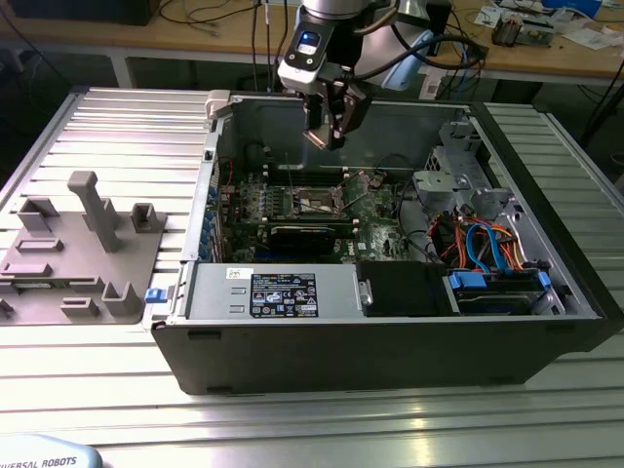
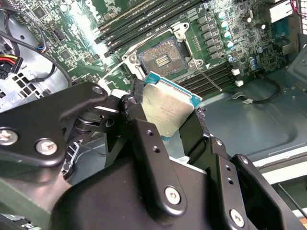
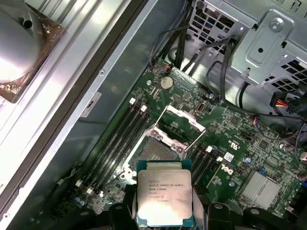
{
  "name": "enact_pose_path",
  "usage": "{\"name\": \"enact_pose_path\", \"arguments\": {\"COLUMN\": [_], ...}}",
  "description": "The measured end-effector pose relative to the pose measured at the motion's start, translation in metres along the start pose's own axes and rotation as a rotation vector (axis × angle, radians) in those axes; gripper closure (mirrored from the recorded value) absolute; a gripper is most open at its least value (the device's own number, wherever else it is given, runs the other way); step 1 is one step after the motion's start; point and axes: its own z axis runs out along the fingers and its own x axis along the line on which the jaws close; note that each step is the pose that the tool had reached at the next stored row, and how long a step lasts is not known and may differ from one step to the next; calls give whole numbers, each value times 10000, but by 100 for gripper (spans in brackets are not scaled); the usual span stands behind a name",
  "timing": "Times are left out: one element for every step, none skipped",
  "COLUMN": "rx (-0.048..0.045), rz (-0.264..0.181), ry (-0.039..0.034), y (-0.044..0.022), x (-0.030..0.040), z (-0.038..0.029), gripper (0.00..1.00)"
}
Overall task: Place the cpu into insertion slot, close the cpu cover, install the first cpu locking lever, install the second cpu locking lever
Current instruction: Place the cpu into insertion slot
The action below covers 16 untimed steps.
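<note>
Now the arm [image 1: 327, 39] reaches straight down into the opened case [image 1: 390, 361] on the desk [image 1: 97, 117], wrist vertical. Its jaws are clamped on the cpu [image 2: 168, 108] by two opposite edges. Below the jaws lies the bare slot [image 3: 156, 153], and its cover [image 3: 187, 117] stands swung up just beyond.

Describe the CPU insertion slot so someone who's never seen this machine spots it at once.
Look inside the open computer case, at the green circuit board. Near the board's middle, below the cpu held in the pincer, sits the insertion slot: a dark square recess with a silvery rim, unlike the long narrow black memory slots flanking it.
</note>
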Motion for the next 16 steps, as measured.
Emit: {"name": "enact_pose_path", "arguments": {"rx": [0, 0, -1, -1, -1, -1, -1, -1, -1, -2, -2, -2, -3, -3, -3, -3], "rz": [46, 96, 123, 153, 184, 209, 252, 280, 306, 349, 387, 413, 444, 475, 504, 534], "ry": [-3, -6, -7, -9, -11, -12, -14, -16, -18, -20, -22, -24, -26, -27, -29, -30], "y": [0, 0, 0, 0, 0, 0, 0, 0, 0, 0, 0, 0, 0, 0, 0, 0], "x": [0, 0, 0, 0, 0, 0, 0, 0, 0, 0, 0, 0, 0, 0, 0, 0], "z": [0, 0, 0, 0, 1, 0, 1, 1, 1, 1, 1, 1, 1, 1, 1, 2], "gripper": [46, 46, 46, 46, 46, 46, 46, 46, 46, 46, 46, 46, 46, 46, 46, 46]}}
